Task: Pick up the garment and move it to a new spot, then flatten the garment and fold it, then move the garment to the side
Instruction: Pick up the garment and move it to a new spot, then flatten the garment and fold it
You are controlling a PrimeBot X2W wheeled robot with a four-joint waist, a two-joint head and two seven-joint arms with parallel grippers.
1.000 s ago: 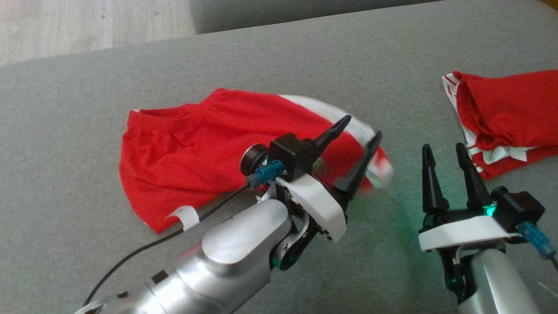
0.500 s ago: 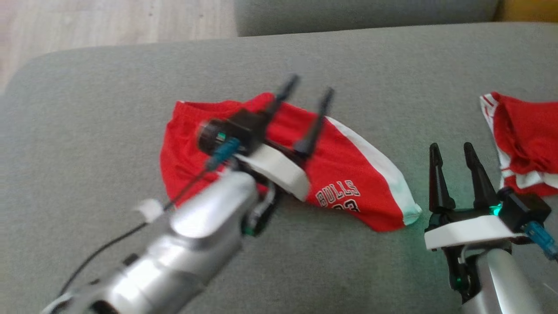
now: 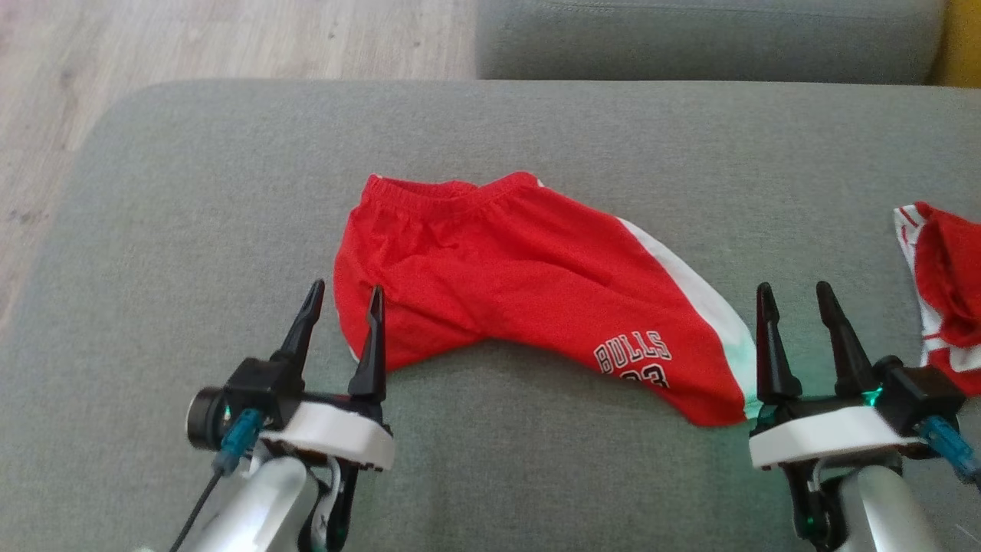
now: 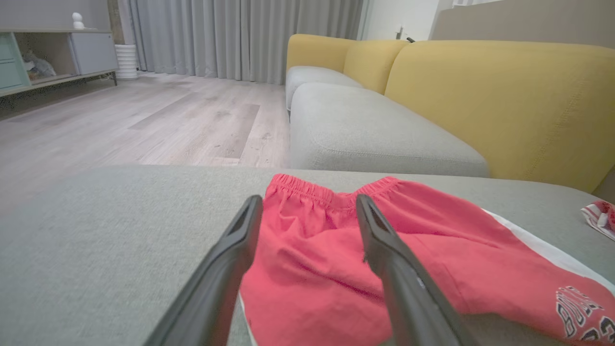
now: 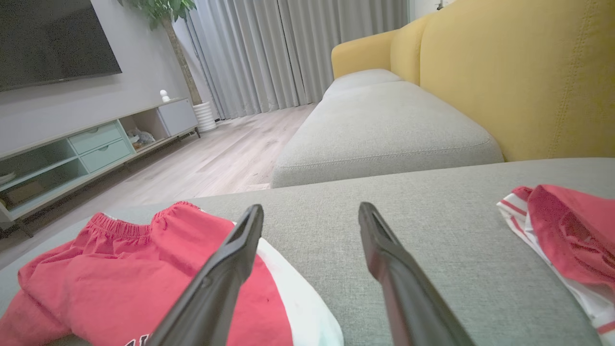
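The garment is a pair of red shorts with a white side stripe and "BULLS" lettering. It lies spread on the grey cushion, waistband at the far side. My left gripper stands open at the shorts' near left edge, its right fingertip over the red cloth, nothing held. In the left wrist view the garment lies beneath and beyond the open left gripper. My right gripper stands open just right of the white-striped leg end. The right wrist view has the right gripper over bare cushion, the garment to its left.
A second red and white garment lies crumpled at the cushion's right edge, right of my right gripper. Wooden floor lies beyond the cushion's left edge. Another grey seat and a yellow backrest stand behind.
My left gripper opened, let go of the garment's leg end and drew back to the near left. The garment now lies spread out. The head camera has shifted, so the scene sits further right.
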